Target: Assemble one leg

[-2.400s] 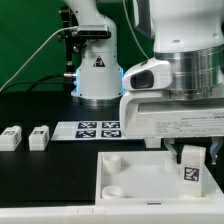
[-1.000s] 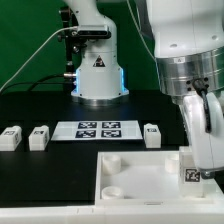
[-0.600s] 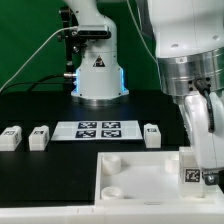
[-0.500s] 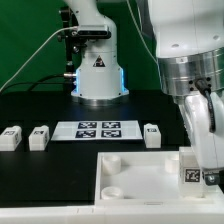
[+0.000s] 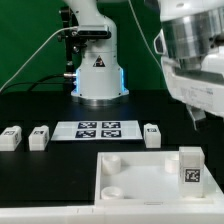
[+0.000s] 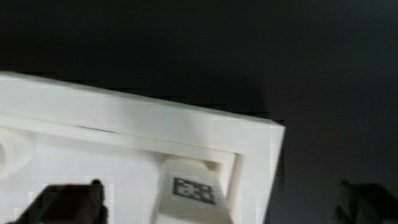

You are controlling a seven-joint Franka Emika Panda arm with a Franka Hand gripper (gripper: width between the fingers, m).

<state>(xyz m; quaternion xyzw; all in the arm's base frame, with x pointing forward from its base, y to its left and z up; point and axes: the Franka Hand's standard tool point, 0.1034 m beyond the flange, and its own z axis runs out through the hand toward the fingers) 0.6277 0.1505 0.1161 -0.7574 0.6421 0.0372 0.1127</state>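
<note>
Gripper (image 6: 222, 205) is spread wide and holds nothing, hanging above the work. Directly below it, between the two dark fingertips (image 6: 71, 200), a small white plastic cuboid leg (image 5: 191, 167) with a black-and-white tag face stands upright in the corner of the large white square tray-like tabletop (image 5: 140, 172); looks seated in its socket, so likely self-supporting. Matte moulded plastic, square corners, round sockets. Three more identical legs (image 5: 152, 134) lie well off to the side on the black table (image 5: 40, 105), near the flat marker board (image 5: 99, 128).
</note>
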